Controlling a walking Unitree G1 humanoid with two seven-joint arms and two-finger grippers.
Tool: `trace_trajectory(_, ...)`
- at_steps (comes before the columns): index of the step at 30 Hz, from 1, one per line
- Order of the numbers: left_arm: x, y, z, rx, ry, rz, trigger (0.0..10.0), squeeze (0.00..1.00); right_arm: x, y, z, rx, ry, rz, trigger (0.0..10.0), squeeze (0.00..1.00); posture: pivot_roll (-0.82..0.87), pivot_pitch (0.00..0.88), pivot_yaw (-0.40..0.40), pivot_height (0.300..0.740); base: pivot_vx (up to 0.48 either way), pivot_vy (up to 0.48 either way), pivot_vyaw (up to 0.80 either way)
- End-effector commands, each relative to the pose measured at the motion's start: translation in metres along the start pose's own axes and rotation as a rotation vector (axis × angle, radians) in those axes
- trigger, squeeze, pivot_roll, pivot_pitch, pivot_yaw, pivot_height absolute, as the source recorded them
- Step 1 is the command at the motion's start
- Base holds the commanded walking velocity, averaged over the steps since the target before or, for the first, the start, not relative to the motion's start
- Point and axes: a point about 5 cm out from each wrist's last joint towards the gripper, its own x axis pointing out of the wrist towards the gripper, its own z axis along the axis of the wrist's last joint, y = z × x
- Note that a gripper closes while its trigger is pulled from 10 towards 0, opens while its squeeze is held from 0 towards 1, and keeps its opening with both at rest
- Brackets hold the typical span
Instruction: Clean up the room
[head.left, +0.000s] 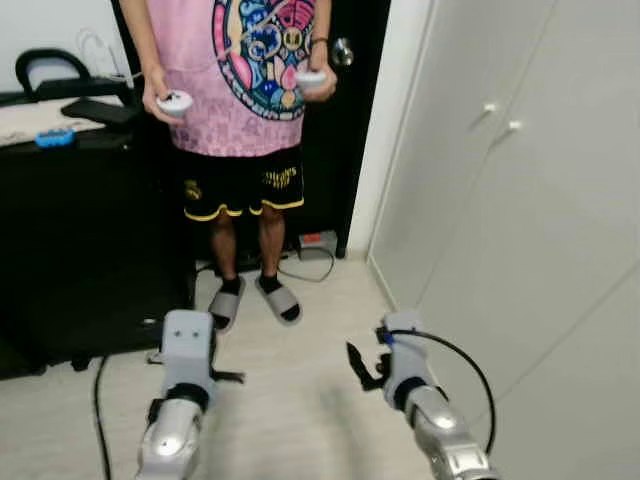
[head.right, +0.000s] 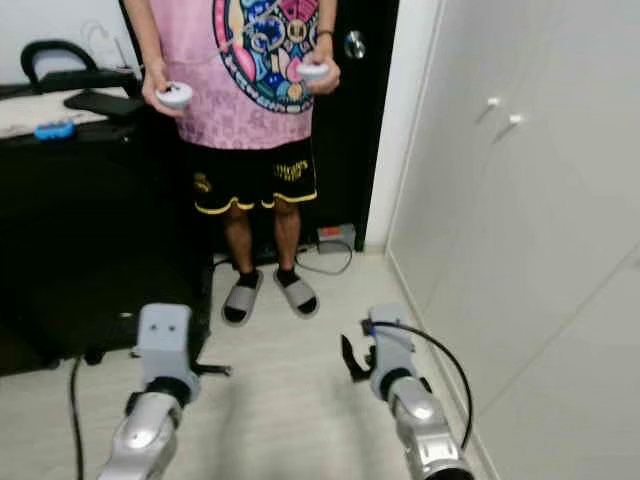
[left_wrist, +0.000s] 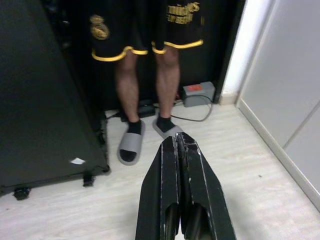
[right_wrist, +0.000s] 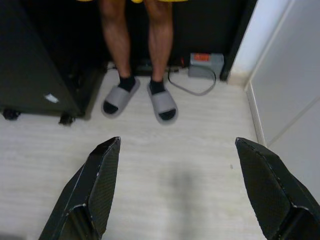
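- Two end effectors, both empty: left end effector (left_wrist: 181, 142) with fingers pressed together; right end effector (right_wrist: 177, 187) spread wide, holding nothing.
- Progress: judged at the start; nothing picked up, no item to tidy yet identifiable on the floor (head.left: 300, 390) below them.
- Ahead of both end effectors: a person (head.left: 240, 90) in grey slippers (right_wrist: 162, 105), a controller (head.left: 176, 101) in each hand.
- Beyond the left end effector: black tabletop (head.left: 60, 130) carrying a blue object (head.left: 55, 137).
- Beside the right end effector: white wardrobe doors (head.left: 520, 200).
- Behind the slippers: grey power box (right_wrist: 205, 62) with cable.
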Motion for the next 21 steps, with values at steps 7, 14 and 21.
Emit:
trace_trajectory(7, -0.0050, 0.0043, -0.0056, -0.001, 0.027, 0.011, 10.0, 0.00, -0.0026, 0.0067, -0.0084, 0.007, 0.030, 0.019, 10.0, 0.00, -0.03, 0.098, -0.076, 0.740, 0.281, 0.000, 0.00)
trace_trajectory(14, -0.0042, 0.0041, -0.0050, 0.000, 0.025, 0.010, 10.0, 0.00, -0.0018, 0.0068, -0.0078, 0.008, 0.029, 0.020, 10.0, 0.00, -0.03, 0.098, -0.076, 0.740, 0.278, 0.000, 0.00)
trace_trajectory(21, -0.0038, 0.0047, -0.0045, -0.001, 0.024, 0.013, 10.0, 0.00, -0.0012, 0.0069, -0.0071, 0.008, 0.029, 0.020, 10.0, 0.00, -0.03, 0.099, -0.077, 0.740, 0.276, 0.000, 0.00)
